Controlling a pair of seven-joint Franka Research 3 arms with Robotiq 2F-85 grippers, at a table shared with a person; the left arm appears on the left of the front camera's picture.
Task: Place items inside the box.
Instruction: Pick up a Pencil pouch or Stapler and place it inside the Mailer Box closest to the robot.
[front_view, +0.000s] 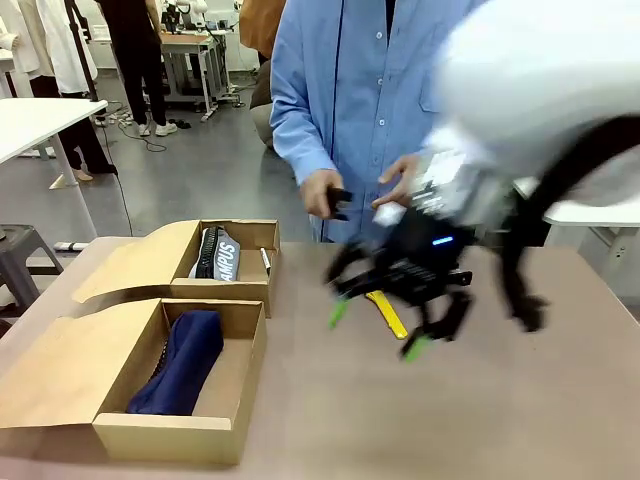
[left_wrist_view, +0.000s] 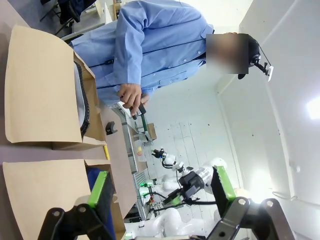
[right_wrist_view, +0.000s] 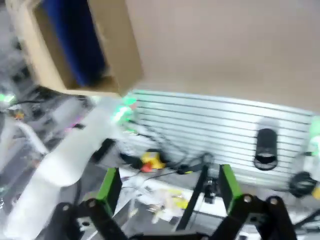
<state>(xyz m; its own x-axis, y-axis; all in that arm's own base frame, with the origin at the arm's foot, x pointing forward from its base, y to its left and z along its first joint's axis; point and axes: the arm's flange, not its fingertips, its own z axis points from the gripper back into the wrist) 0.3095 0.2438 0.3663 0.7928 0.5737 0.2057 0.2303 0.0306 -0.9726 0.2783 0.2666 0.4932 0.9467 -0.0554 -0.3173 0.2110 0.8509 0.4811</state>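
Two open cardboard boxes stand at the table's left. The far box (front_view: 245, 290) holds the grey zip pouch (front_view: 215, 255) and a marker pen (front_view: 265, 260). In the near box (front_view: 175, 435) lies the navy blue fabric pouch (front_view: 180, 362), also seen from the right wrist (right_wrist_view: 75, 40). The yellow utility knife (front_view: 388, 315) lies on the table mid-right. My right gripper (front_view: 377, 330) hangs open and motion-blurred well above it, nothing between its fingers (right_wrist_view: 110, 187). My left gripper (left_wrist_view: 161, 189) is open and empty. The person's hand holds a small black item (front_view: 338, 203).
The person in a blue shirt (front_view: 350, 90) stands at the far edge, both hands near the table's middle. The box flaps (front_view: 130, 265) spread to the left. Bare table (front_view: 450, 420) stretches right of the boxes and toward the front.
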